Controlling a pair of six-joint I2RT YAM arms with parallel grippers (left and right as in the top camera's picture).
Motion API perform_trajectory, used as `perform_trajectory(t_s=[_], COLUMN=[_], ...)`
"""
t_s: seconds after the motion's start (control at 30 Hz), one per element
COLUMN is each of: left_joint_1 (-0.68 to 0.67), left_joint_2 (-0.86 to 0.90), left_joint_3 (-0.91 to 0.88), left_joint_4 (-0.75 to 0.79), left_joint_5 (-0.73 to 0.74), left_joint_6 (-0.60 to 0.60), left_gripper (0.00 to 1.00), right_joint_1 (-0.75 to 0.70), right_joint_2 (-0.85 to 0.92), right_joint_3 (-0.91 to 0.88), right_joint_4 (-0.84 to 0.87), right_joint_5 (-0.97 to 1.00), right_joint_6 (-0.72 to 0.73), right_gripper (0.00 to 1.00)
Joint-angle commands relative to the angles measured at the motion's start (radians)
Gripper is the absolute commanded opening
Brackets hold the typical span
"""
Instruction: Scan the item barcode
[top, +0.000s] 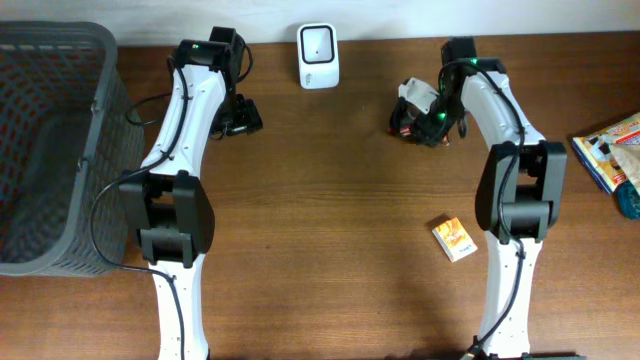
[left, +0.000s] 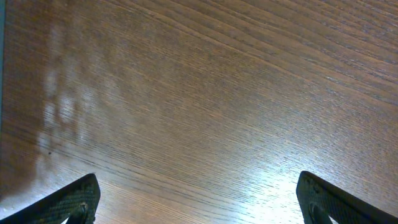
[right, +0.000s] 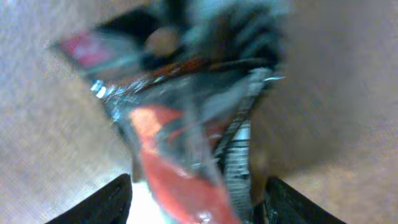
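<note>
Overhead: fixed above table, faces straight down, far off; whole tabletop in frame, with left arm, right arm, scanner, basket. Left wrist: behind left gripper, faces forward past jaws, close over wood grain. Right wrist: behind right gripper, very close, blurred; packet between jaws fills frame. Shared: each wrist view covers small patch ahead of own jaws, also inside overhead view.
</note>
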Motion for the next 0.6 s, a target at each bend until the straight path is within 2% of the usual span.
perform_trajectory(t_s=[0.0,0.03,0.1,0.17,0.2,0.23,0.27,0.3,0.37,0.47,0.57], left_joint_1=[0.001,0.001,0.001,0.001,0.001,0.001,0.001,0.001,0.001,0.001,0.000], left_joint_2=[0.007,0.007,0.007,0.007,0.007,0.007,0.007,0.007,0.007,0.007,0.007], left_joint_3=[0.015,0.015,0.015,0.015,0.015,0.015,0.015,0.015,0.015,0.015,0.015], left_joint_4=[-0.001,-0.001,-0.001,-0.001,-0.001,-0.001,-0.001,-0.001,-0.001,-0.001,-0.001], left_joint_5=[-0.011,-0.011,-0.011,-0.011,-0.011,-0.011,-0.011,-0.011,-0.011,-0.011,-0.011], left_joint_6=[-0.009,-0.009,-0.009,-0.009,-0.009,-0.009,-0.009,-0.009,-0.009,-0.009,-0.009], left_gripper=[0.99,0.99,0.99,0.99,0.99,0.99,0.99,0.99,0.99,0.99,0.99], right_joint_1=[0.008,0.008,0.008,-0.006,-0.020,-0.031,-0.047,-0.106,-0.151,-0.283,-0.396], right_joint_2=[0.006,0.006,0.006,0.006,0.006,0.006,0.006,0.006,0.006,0.006,0.006], right_joint_3=[-0.005,-0.005,-0.005,-0.005,-0.005,-0.005,-0.005,-0.005,-0.005,-0.005,-0.005], right_joint_4=[-0.031,-0.027,-0.019,0.019,0.045,0.053,0.058,0.069,0.071,0.057,0.060], right_joint_5=[0.014,0.026,0.029,0.086,0.118,0.123,0.124,0.153,0.186,0.293,0.314], right_joint_6=[-0.004,0.027,0.113,0.282,0.383,0.421,0.457,0.580,0.652,0.840,0.901], right_gripper=[0.62,0.54,0.51,0.39,0.38,0.38,0.41,0.45,0.44,0.44,0.44])
